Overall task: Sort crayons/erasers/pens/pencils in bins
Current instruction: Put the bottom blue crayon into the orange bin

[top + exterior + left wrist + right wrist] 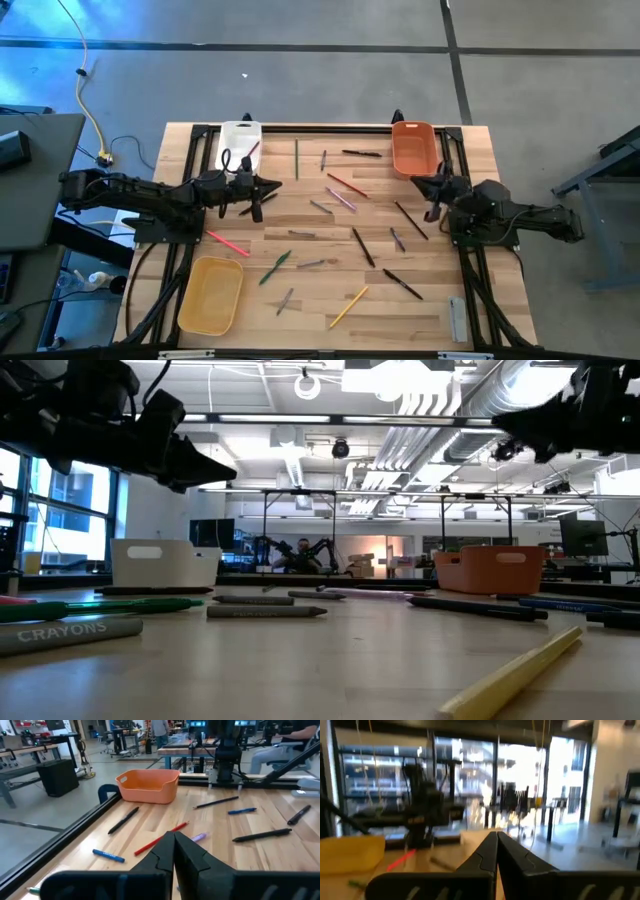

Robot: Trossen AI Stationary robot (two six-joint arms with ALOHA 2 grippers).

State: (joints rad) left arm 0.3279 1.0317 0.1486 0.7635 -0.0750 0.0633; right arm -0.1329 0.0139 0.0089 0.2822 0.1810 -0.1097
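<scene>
Both pincers closed, empty: left pincer [272, 184] by white bin [240, 143] | right pincer [420, 180] by orange bin [413, 146] | sticks [362, 246] scattered between.

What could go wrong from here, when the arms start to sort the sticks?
1. Near the middle, the sticks lie close together, so a shut left gripper or right gripper coming down may push neighbours away.
2. The white bin already holds items; a careless drop may mix kinds.
3. The yellow stick lies near the table's front edge and may roll off.

I see my left gripper [272, 184] and right gripper [416, 180] both raised above the table, fingers pressed together, holding nothing.
</scene>
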